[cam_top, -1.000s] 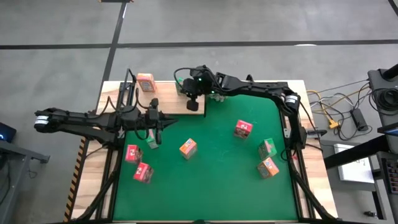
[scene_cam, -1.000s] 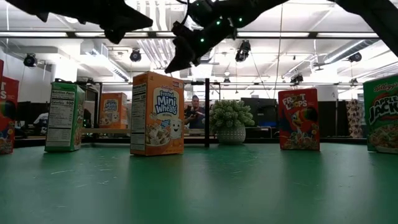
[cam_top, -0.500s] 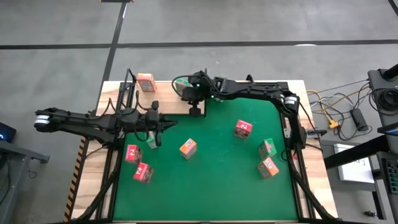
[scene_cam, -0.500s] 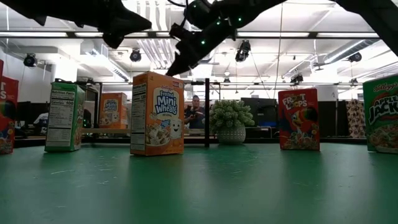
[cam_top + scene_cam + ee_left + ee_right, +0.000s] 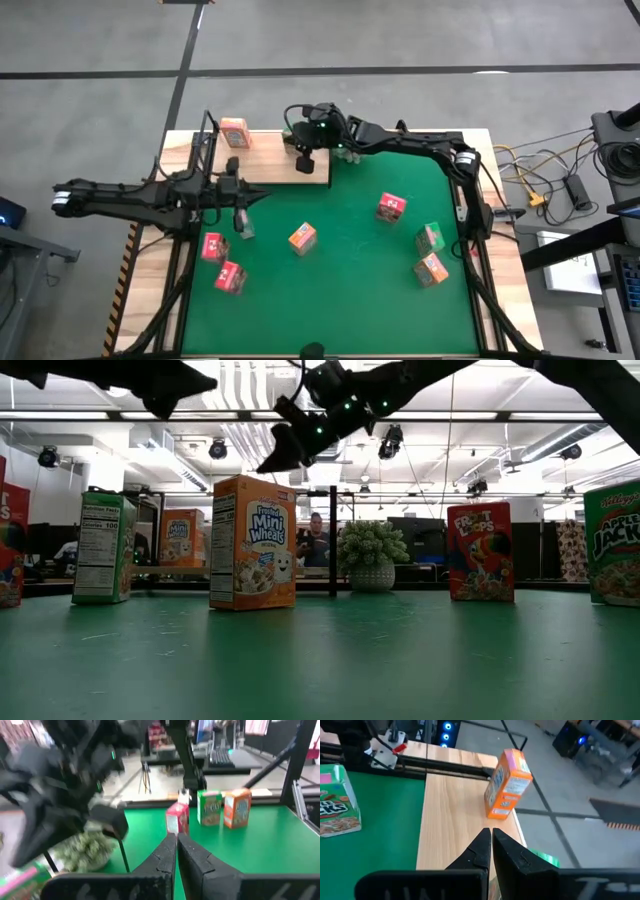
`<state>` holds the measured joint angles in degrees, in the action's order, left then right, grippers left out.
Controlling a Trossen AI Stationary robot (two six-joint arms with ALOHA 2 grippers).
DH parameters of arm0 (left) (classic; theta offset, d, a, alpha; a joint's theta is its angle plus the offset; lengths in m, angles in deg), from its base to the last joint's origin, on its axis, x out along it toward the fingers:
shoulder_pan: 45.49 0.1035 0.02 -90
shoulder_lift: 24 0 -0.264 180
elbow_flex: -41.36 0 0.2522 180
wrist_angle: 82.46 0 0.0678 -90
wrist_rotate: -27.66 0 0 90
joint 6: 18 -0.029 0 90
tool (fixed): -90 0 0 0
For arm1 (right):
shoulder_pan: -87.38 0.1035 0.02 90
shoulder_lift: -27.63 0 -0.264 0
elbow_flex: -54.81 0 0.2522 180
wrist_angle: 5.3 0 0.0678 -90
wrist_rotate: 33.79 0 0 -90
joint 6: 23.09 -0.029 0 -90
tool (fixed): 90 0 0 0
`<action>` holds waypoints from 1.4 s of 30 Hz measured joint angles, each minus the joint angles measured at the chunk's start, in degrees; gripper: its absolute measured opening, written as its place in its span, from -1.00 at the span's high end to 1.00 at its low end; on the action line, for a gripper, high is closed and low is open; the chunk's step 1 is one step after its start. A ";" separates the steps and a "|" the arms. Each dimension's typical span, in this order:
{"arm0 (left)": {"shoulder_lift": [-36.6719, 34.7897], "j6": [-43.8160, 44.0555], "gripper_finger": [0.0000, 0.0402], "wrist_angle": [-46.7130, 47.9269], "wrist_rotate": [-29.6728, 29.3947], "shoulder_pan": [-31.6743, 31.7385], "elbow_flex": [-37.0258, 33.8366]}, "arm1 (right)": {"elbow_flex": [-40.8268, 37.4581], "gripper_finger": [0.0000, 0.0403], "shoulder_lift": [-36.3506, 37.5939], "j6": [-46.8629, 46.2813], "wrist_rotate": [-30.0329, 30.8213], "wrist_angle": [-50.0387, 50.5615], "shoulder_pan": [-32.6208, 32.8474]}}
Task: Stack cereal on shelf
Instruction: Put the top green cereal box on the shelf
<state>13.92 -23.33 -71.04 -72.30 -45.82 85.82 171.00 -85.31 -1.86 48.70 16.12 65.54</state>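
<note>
The shelf (image 5: 268, 160) is a light wood board at the far left of the green mat. One orange cereal box (image 5: 233, 132) stands upright on it and also shows in the right wrist view (image 5: 507, 782). My right gripper (image 5: 304, 162) hovers shut and empty over the shelf's right end (image 5: 465, 820). My left gripper (image 5: 246, 198) is shut and empty above the mat by the shelf's near edge, beside a green box (image 5: 243, 229). Other boxes stand on the mat: an orange one (image 5: 302, 238), two pink-red ones (image 5: 212, 246) (image 5: 230, 277), and a group at the right (image 5: 390, 207).
A bushy plant (image 5: 371, 555) stands at the far edge by the shelf, under my right arm. A green box (image 5: 430, 238) and an orange box (image 5: 432, 269) stand at the mat's right. The near part of the mat (image 5: 340, 300) is bare. A person sits in the room behind.
My left gripper has drawn back a little toward the table's left edge, away from the green box. My right gripper has dipped toward the shelf's near edge and come back toward the far left over the shelf. Both have stayed shut.
</note>
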 joint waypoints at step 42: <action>-2.66 -3.59 1.00 0.71 -0.11 0.00 0.35 | -0.37 0.96 0.14 -3.62 3.43 1.16 -4.56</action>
<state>11.26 -26.92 -70.33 -72.41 -45.82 86.17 170.63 -85.17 -5.48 52.13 17.28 60.98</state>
